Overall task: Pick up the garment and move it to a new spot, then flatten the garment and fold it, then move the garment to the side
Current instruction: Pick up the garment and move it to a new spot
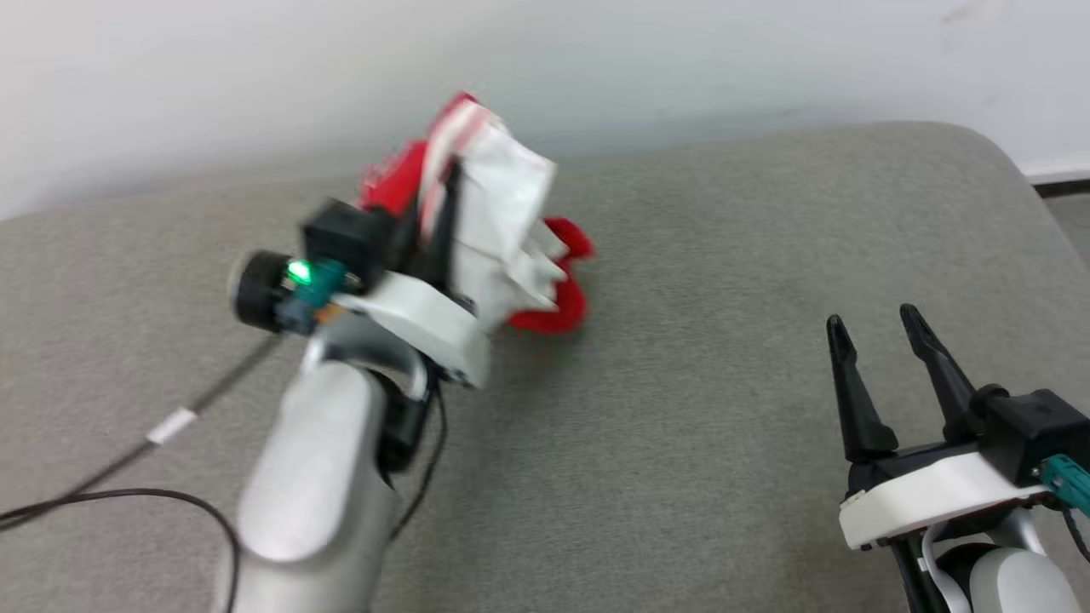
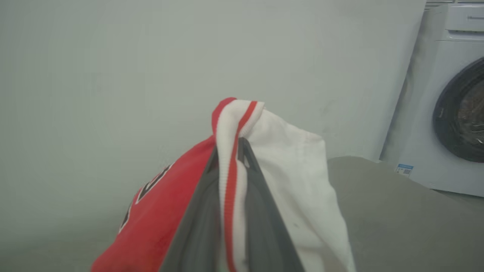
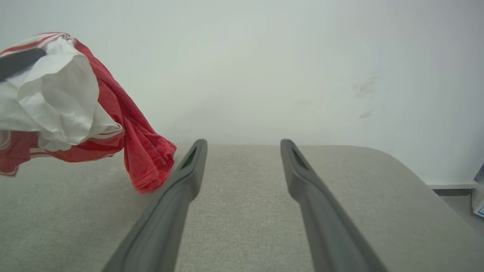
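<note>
From the head: looks forward and down over the pad [image 1: 681, 255] to the wall [image 1: 255, 68], at middle range. From the left wrist: sits right against the shirt [image 2: 162, 211], faces the wall, takes in a washer [image 2: 427, 94] at right. From the right wrist: runs low over the pad along the right gripper [image 3: 242, 142], faces the wall. Shares shirt, pad, wall across all three.

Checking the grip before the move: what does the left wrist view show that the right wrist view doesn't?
Left wrist view: the left gripper shut on the jersey's striped trim, black lettering, a washing machine. Right wrist view: the right gripper open, nothing between its fingers, and the jersey's red end hanging down. Both: the bunched red-and-white jersey, the grey cushion, the pale wall.
</note>
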